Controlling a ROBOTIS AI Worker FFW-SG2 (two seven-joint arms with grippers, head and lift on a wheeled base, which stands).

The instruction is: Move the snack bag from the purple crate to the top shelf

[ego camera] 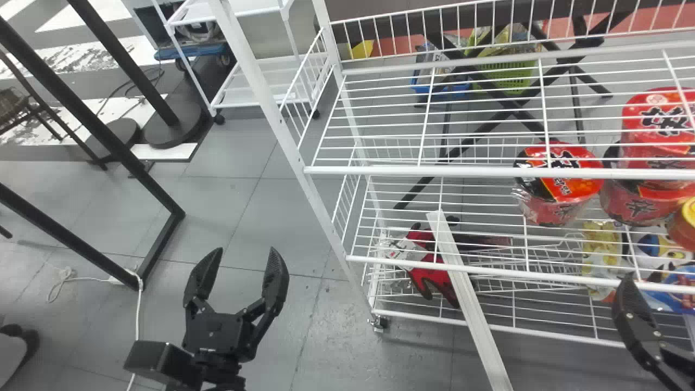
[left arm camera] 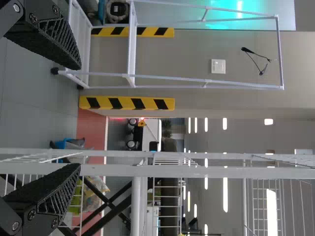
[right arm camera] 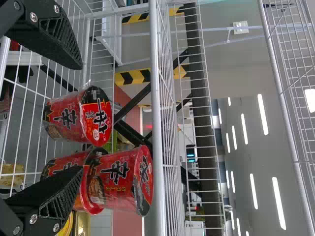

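My left jaws point(ego camera: 246, 250) and right jaws point(right arm camera: 81, 118) are wide open and hold nothing. A yellow bag point(ego camera: 600, 250) and a blue bag point(ego camera: 649, 245) lie low in the rack point(ego camera: 276, 114), but I can't tell where my snack bag is. I guess it is light, soft and slippery, so I should pinch its top edge gently. My right jaws could bump the noodle cups point(right arm camera: 118, 177) or snag the front rail point(right arm camera: 156, 123).
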